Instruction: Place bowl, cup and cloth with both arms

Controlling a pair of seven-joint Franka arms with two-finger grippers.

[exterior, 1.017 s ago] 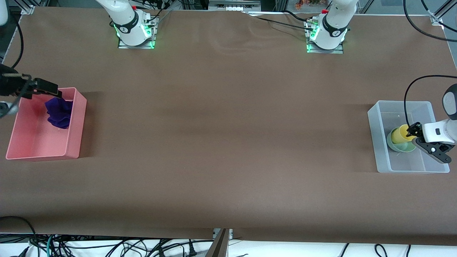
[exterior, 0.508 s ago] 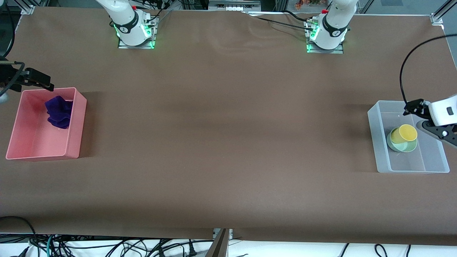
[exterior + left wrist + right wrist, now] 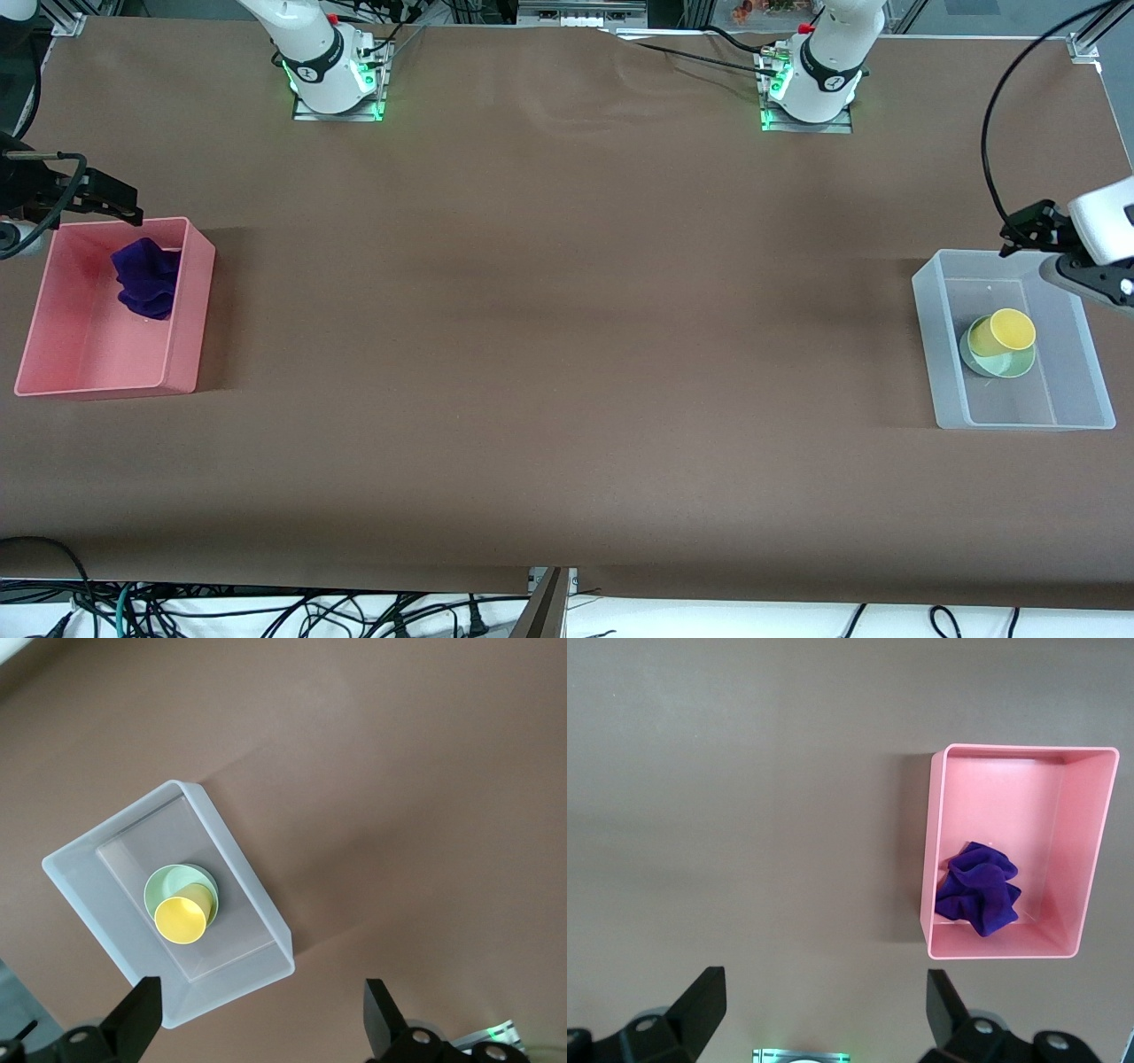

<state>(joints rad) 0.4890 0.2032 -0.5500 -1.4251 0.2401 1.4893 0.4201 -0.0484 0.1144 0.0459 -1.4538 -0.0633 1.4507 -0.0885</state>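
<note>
The yellow cup (image 3: 1002, 331) leans tilted inside the mint-green bowl (image 3: 1005, 363), and both sit in the clear bin (image 3: 928, 301) at the left arm's end of the table. In the left wrist view the cup (image 3: 184, 918) overlaps the bowl (image 3: 174, 881). My left gripper (image 3: 1019, 234) (image 3: 259, 1014) hangs open and empty above the bin's rim on the arm-base side. The purple cloth (image 3: 145, 280) (image 3: 980, 898) lies rumpled in the pink bin (image 3: 197, 292) (image 3: 933, 859). My right gripper (image 3: 124, 206) (image 3: 822, 1001) is open and empty, above that bin's rim nearest the bases.
Brown table cover (image 3: 567, 337) stretches between the two bins. The arm bases (image 3: 335, 80) (image 3: 811, 89) stand along the edge farthest from the front camera. Black cables (image 3: 992, 133) loop above the left gripper, and loose cables lie under the table's near edge.
My left gripper has let go of the cup, opened fully and risen off it toward the bases. My right gripper has barely moved, staying above the pink bin's rim.
</note>
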